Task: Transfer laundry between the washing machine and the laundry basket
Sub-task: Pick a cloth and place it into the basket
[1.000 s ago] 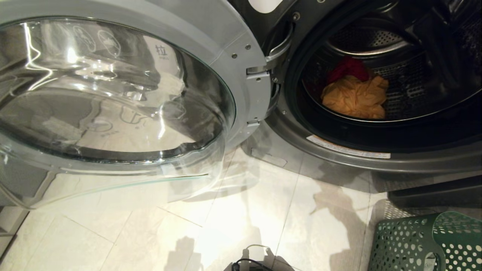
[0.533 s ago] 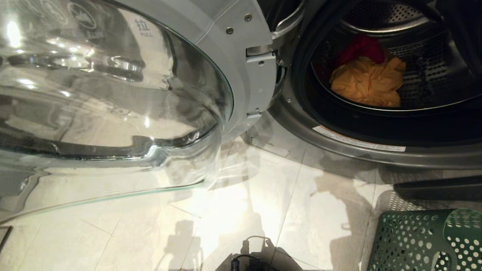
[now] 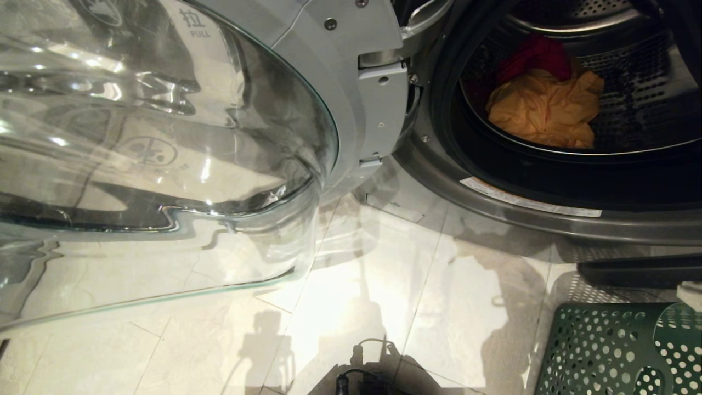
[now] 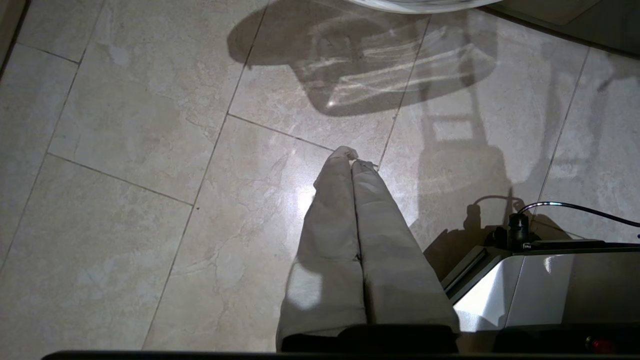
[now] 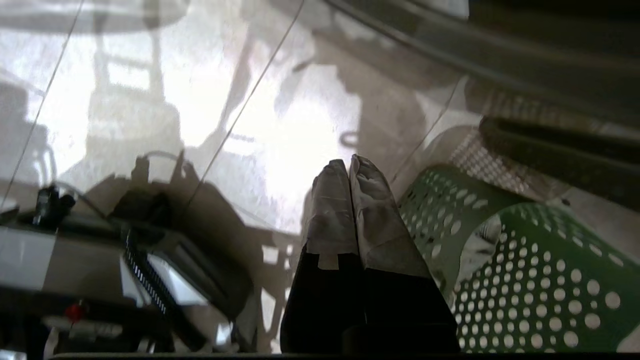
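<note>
My view has tipped down and closed in since a second ago: the door glass fills more of the left side, the drum opening sits higher and further right, and the things themselves have not shifted on the floor.

Nearest to me, my left gripper hangs over bare floor tile, its two padded fingers pressed flat together with nothing between them; it is parked beside my base and I judge it has no part in this step. My right gripper is likewise pinched to a narrow point and empty, hovering just beside the rim of the green basket, above the floor and short of the machine.

The basket stands on the floor at my right, just in front of the washing machine, which looks like a sensible spot: a garment lifted out only has to travel a little way down.

The door is swung fully open to my left, leaving the mouth clear. Furthest off, inside the drum, the orange garment lies bunched at the bottom with the red one touching it from behind. I cannot see a grey piece. My fingers will need to spread before reaching in.
</note>
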Motion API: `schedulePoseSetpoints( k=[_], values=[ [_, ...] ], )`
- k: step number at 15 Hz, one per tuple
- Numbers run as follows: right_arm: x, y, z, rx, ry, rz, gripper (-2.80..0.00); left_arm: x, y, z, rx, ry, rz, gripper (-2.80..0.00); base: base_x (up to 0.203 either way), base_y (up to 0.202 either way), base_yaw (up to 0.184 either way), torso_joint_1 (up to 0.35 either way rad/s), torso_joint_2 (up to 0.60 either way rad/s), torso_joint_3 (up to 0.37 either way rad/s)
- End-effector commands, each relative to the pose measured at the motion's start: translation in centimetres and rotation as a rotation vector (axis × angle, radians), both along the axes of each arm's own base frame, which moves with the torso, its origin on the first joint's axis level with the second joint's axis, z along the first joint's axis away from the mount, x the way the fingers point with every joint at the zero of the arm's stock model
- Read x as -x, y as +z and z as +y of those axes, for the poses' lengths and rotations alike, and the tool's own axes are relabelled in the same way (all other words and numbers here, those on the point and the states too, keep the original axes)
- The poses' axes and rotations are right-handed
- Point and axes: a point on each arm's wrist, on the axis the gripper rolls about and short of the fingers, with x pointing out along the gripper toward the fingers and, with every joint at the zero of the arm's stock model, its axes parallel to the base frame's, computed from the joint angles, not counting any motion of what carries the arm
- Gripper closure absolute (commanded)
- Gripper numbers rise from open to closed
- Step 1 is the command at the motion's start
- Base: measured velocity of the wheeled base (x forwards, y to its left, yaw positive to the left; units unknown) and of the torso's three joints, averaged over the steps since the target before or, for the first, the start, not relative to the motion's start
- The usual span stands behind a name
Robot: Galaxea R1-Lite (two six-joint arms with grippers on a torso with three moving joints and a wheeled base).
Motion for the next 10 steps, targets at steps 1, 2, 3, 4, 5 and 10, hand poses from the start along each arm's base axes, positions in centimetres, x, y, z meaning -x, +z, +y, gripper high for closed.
schedulePoseSetpoints(
  k=[1,2,3,4,5,10],
  values=[
    [-3.2,-0.3,0.8,0.006,-0.02,-0.009,0.0,0.0,0.0,0.0,0.0,0.0,0.0,0.0,0.0,0.0,0.0,0.0,0.0,0.0],
    [-4.2,-0.3,1.1,0.007,-0.034,-0.021,0.0,0.0,0.0,0.0,0.0,0.0,0.0,0.0,0.0,0.0,0.0,0.0,0.0,0.0],
    [-5.1,-0.3,1.3,0.007,-0.046,-0.032,0.0,0.0,0.0,0.0,0.0,0.0,0.0,0.0,0.0,0.0,0.0,0.0,0.0,0.0],
    [-6.0,-0.3,1.5,0.005,-0.057,-0.046,0.0,0.0,0.0,0.0,0.0,0.0,0.001,0.0,0.0,0.0,0.0,0.0,0.0,0.0],
    [-6.8,-0.4,1.7,0.004,-0.063,-0.056,0.0,0.0,0.0,0.0,0.0,0.0,0.0,0.0,0.0,0.0,0.0,0.0,0.0,0.0],
    [-10.7,-0.5,2.7,-0.01,-0.081,-0.115,0.0,0.0,0.0,0.0,0.0,0.0,0.0,0.0,0.0,0.0,0.0,0.0,0.0,0.0]
  ],
)
